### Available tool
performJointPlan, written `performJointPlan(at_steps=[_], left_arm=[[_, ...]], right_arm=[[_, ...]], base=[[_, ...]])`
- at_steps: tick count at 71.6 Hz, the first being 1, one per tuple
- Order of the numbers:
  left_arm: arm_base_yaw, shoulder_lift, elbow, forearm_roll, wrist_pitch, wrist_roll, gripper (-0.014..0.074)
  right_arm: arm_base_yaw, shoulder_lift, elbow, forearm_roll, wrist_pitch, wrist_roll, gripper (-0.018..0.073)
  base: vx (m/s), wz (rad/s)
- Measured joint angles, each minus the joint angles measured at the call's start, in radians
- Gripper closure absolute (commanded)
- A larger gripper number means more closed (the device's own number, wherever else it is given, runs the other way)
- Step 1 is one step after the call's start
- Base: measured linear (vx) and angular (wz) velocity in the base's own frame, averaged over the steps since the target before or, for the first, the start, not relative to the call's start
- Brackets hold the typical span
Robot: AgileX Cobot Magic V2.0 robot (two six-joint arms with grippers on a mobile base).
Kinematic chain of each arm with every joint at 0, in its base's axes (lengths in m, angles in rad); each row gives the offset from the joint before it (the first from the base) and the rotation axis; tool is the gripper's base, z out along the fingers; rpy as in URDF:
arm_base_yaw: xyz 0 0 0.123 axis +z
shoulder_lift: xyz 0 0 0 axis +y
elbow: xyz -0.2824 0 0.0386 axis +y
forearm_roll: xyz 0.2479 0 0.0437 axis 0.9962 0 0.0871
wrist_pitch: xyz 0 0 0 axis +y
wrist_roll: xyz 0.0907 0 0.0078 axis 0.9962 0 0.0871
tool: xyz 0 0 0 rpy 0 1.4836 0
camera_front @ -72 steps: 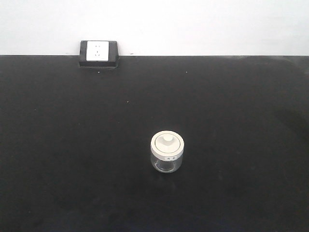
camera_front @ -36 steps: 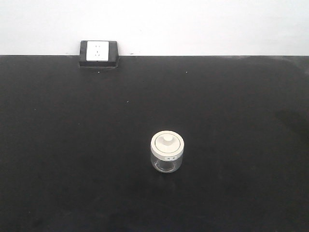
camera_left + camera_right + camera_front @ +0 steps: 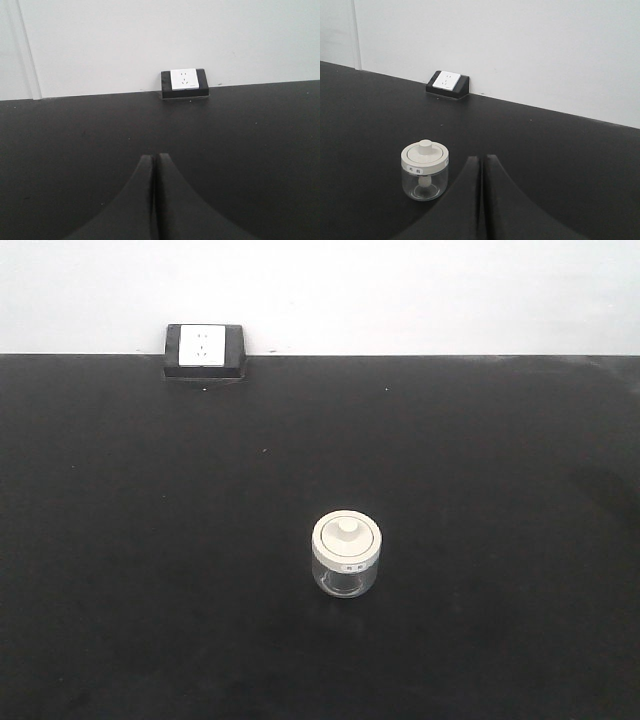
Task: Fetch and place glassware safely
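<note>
The glassware (image 3: 346, 554) is a small clear glass jar with a cream-white knobbed lid. It stands upright on the black table (image 3: 150, 540), a little right of the middle. In the right wrist view the glassware (image 3: 424, 170) sits left of my right gripper (image 3: 482, 159), apart from it. That gripper is shut with nothing in it. My left gripper (image 3: 153, 157) is shut too, empty, over bare table; the jar does not show in its view. Neither gripper appears in the front view.
A black block with a white socket plate (image 3: 204, 348) sits at the table's back edge against the white wall (image 3: 400, 290). The socket block (image 3: 183, 83) lies ahead of the left gripper, and the socket block (image 3: 447, 83) is far beyond the jar.
</note>
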Motion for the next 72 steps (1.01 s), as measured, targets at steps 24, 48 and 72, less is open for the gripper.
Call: performJointPlan(at_steps=[24,48,72], left_arm=[[0.0,0.0,0.0,0.0,0.0,0.001,0.0603],[0.0,0.0,0.0,0.0,0.0,0.001,0.0603],[0.0,0.0,0.0,0.0,0.0,0.001,0.0603]], right_arm=[[-0.021,0.0,0.0,0.001,-0.001,-0.003,0.0567],[-0.285,-0.008,0.142,0.153,-0.172,-0.082,0.0567],[-0.344,-0.008,0.295,0.182,-0.305,-0.096,0.0567]], base=[[0.0,0.0],[0.0,0.0],[0.0,0.0]])
